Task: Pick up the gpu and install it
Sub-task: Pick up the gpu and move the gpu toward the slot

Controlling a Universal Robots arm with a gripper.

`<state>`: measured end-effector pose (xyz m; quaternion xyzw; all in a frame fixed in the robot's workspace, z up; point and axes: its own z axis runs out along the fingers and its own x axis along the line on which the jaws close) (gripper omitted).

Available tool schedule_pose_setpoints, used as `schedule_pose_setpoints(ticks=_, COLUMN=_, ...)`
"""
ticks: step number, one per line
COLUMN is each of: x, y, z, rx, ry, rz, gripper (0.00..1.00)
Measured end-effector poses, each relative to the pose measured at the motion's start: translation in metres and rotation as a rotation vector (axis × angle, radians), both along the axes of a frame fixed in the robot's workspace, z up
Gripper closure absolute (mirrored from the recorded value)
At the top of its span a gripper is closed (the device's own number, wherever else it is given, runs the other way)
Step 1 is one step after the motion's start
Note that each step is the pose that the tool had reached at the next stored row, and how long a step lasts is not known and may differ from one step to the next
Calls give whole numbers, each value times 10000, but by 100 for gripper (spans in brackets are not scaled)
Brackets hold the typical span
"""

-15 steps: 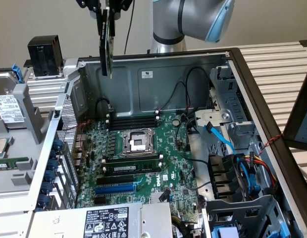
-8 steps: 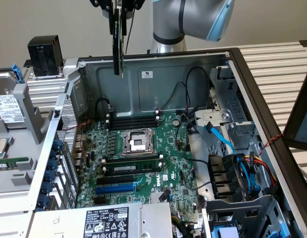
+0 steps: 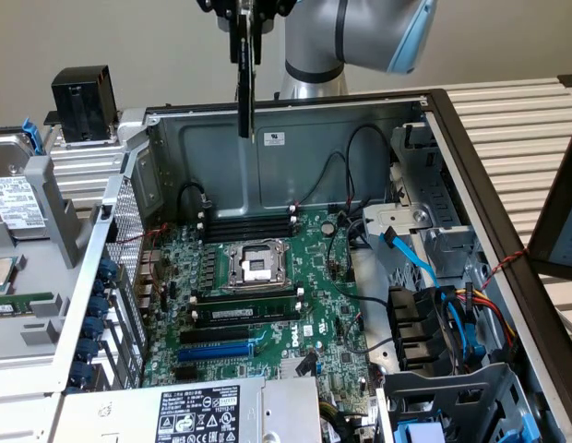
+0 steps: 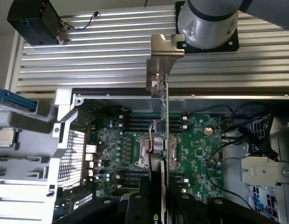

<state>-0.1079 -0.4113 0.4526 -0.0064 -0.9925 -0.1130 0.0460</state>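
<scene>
The gpu (image 3: 244,92) hangs edge-on high above the open computer case, over the case's back wall, and looks like a thin dark vertical slab. My gripper (image 3: 246,28) is shut on its upper part at the top of the exterior view. In the wrist view the gpu (image 4: 166,135) runs as a narrow edge away from my gripper (image 4: 159,203), ending in its silver bracket (image 4: 162,58). Beneath it lies the green motherboard (image 3: 268,305) with its CPU socket (image 3: 256,265) and a blue slot (image 3: 215,351).
The case's metal walls (image 3: 295,157) ring the board. Drive bays with blue and black cables (image 3: 434,305) fill the exterior view's right. A power supply (image 3: 203,411) sits at the front, a black box (image 3: 83,101) and a hard drive (image 3: 14,198) stand at the exterior view's left.
</scene>
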Motion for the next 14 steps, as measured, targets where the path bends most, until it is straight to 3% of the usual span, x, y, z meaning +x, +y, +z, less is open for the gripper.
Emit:
schedule_pose_setpoints(ticks=7, x=113, y=-94, z=0, rx=0, ry=0, rz=39, gripper=73)
schedule_pose_setpoints(ticks=14, x=177, y=-122, z=0, rx=11, ry=12, rz=44, gripper=73)
